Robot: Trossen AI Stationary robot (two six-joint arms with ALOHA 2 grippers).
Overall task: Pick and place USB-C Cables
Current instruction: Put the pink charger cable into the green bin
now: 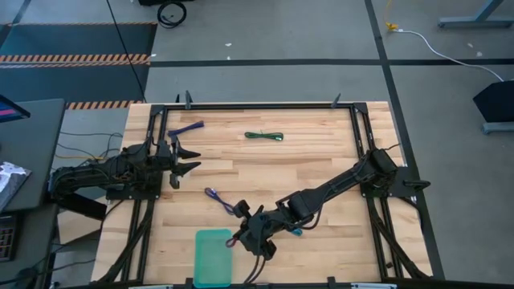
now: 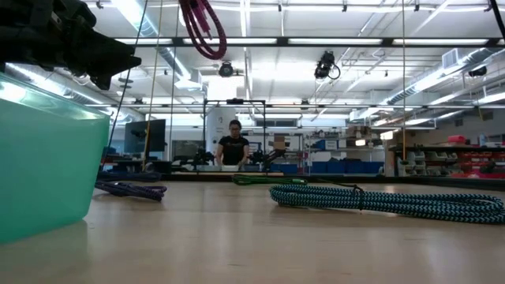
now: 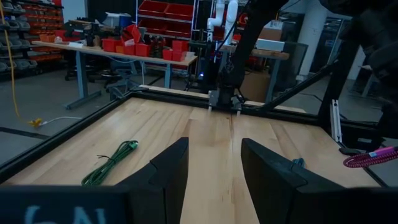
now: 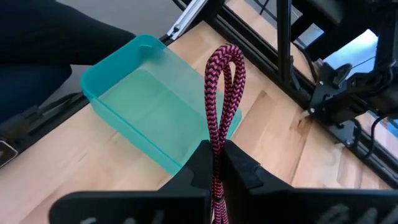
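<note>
My right gripper (image 4: 217, 155) is shut on the maroon cable (image 4: 224, 81) and hovers beside the teal tray (image 4: 155, 106), near the table's near edge (image 1: 241, 237). On the wood lie the violet cable (image 1: 221, 201), the teal cable (image 2: 394, 201), the dark green cable (image 1: 265, 136) and the blue-purple cable (image 1: 186, 128). My left gripper (image 1: 185, 160) waits open at the table's left side, touching nothing. In the left wrist view its fingers frame bare wood, with the green cable (image 3: 112, 162) off to one side. My right gripper pinches the maroon cable bundle between its two fingers, several strands side by side (image 4: 217, 134). The looped end (image 4: 225, 59) sticks out past the fingertips. The cable is lifted clear of the table, and its loop (image 2: 203, 28) shows high in the low view.
The teal tray (image 1: 213, 257) stands at the near edge, just left of my right gripper. A black frame rail (image 1: 257, 106) runs around the tabletop. Bare wood lies in the table's middle and right. A person stands far behind the table in the low view.
</note>
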